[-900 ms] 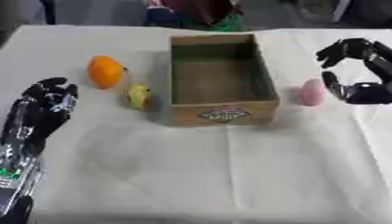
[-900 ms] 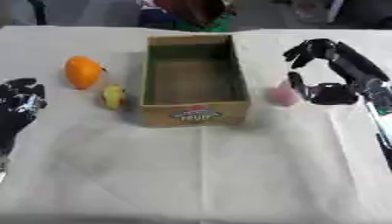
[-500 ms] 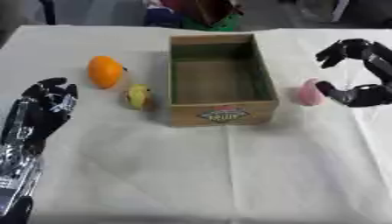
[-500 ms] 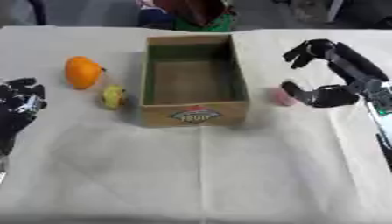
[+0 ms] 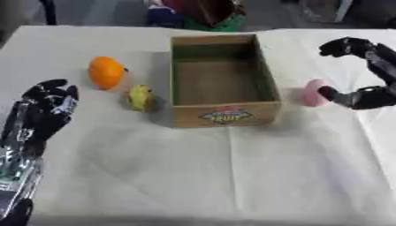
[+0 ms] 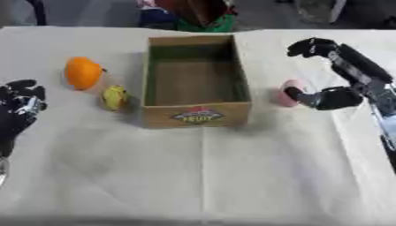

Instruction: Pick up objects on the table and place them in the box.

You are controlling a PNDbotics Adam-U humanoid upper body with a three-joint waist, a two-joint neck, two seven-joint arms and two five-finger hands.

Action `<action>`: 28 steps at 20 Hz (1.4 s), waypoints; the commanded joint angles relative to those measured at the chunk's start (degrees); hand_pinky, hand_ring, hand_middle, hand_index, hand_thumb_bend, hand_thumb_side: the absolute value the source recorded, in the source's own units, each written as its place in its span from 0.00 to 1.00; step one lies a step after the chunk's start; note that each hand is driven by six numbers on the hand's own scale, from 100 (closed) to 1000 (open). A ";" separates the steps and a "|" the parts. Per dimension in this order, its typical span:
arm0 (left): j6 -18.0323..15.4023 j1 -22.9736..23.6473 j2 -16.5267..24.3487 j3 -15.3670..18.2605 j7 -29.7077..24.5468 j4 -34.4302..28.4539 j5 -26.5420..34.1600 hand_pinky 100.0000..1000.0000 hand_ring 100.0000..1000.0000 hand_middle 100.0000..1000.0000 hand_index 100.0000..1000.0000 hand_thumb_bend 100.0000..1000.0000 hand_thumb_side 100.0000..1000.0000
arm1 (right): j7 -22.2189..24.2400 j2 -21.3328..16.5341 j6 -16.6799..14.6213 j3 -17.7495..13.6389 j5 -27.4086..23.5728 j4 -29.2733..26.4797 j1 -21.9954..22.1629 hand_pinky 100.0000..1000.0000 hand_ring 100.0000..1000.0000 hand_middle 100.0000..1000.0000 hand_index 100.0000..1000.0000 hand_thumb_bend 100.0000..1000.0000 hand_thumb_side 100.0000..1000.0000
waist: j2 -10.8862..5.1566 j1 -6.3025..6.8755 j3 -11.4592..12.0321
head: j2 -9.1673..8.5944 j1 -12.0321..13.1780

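An open cardboard box [image 5: 222, 77] with a fruit label stands at the table's middle, nothing visible inside. A small pink object [image 5: 312, 92] lies just right of the box. My right hand [image 6: 333, 70] arches over it from the right, fingers spread above and thumb [image 6: 321, 97] held clear of the pink object. An orange fruit [image 5: 106, 72] and a small yellow-green object [image 5: 139, 97] lie left of the box. My left hand [image 5: 46, 109] rests open at the left edge, fingers up, holding nothing.
A white cloth [image 5: 209, 172] covers the table, with wide bare cloth in front of the box. Dark red and green items [image 5: 203, 13] sit beyond the far edge behind the box.
My right hand has opened wider above the pink object. The left hand and the fruits have stayed put.
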 commanded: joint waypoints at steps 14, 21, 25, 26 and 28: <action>-0.17 -0.39 0.71 0.58 -0.12 -0.72 0.21 0.60 0.46 0.44 0.69 0.18 0.15 | -3.88 -1.71 -0.76 -1.02 14.02 18.45 -6.57 0.80 0.86 0.82 0.84 0.34 0.52 | -0.99 -0.04 0.33 | 0.27 -1.34; -0.16 -0.38 0.66 0.54 -0.16 -0.70 0.22 0.60 0.46 0.44 0.69 0.19 0.15 | -5.08 -0.94 -1.59 -1.15 20.25 21.77 -6.52 0.79 0.84 0.81 0.85 0.40 0.57 | -1.04 -0.01 0.39 | 0.27 -1.39; -0.14 -0.41 0.56 0.45 -0.26 -0.67 0.21 0.60 0.46 0.44 0.69 0.18 0.15 | -8.33 -0.24 -0.10 -1.64 23.85 22.68 -6.98 0.75 0.78 0.76 0.82 0.36 0.60 | -0.98 0.11 0.46 | 0.27 -1.40; -0.14 -0.41 0.56 0.45 -0.25 -0.67 0.21 0.60 0.46 0.44 0.69 0.18 0.15 | -9.24 -0.02 0.67 -1.85 24.78 22.88 -7.19 0.74 0.76 0.74 0.81 0.34 0.61 | -0.94 0.16 0.49 | 0.27 -1.43; -0.13 -0.42 0.53 0.43 -0.27 -0.70 0.21 0.60 0.46 0.44 0.69 0.18 0.15 | -11.11 0.44 2.33 -2.07 26.65 23.23 -7.55 0.72 0.73 0.72 0.79 0.31 0.62 | -0.86 0.25 0.57 | 0.27 -1.51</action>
